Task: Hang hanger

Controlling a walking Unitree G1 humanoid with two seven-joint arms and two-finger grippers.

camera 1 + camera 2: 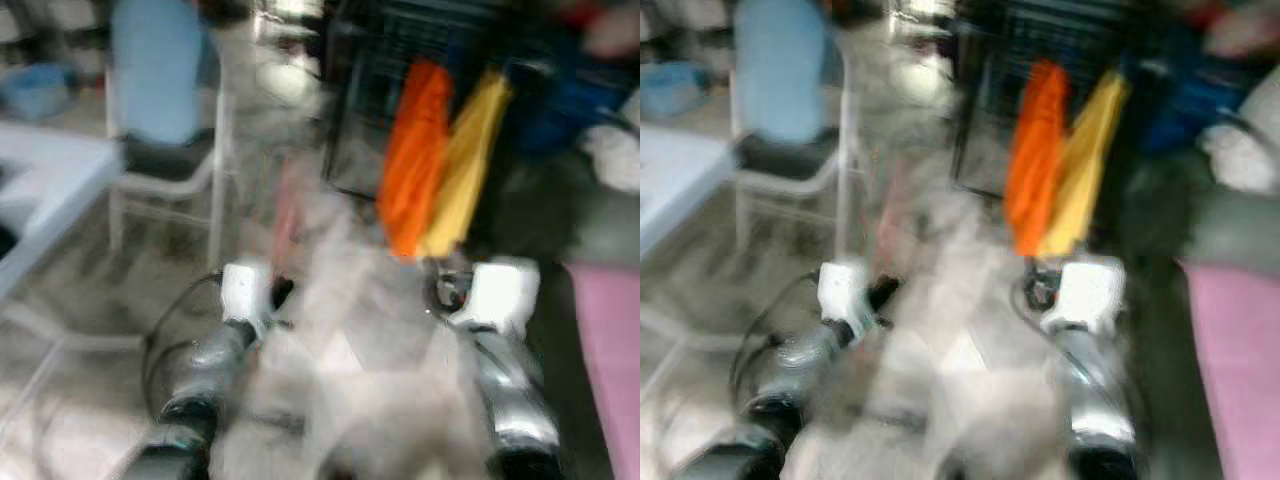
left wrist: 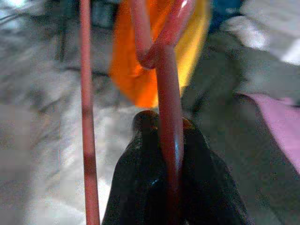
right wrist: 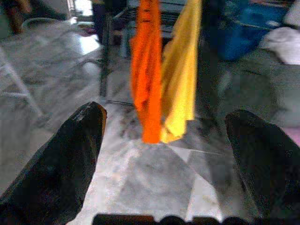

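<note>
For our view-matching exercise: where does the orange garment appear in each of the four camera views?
Left eye view: orange garment, upper right of centre, hanging.
Right eye view: upper centre-right.
Left wrist view: behind the red hanger, upper middle.
Right wrist view: upper centre.
Shared landmark: the yellow garment beside it.

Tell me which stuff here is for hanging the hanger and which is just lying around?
For the job:
red hanger, held in the left gripper
dark rack
right gripper, open

Just around:
orange cloth
yellow cloth
chair
blue bin
</note>
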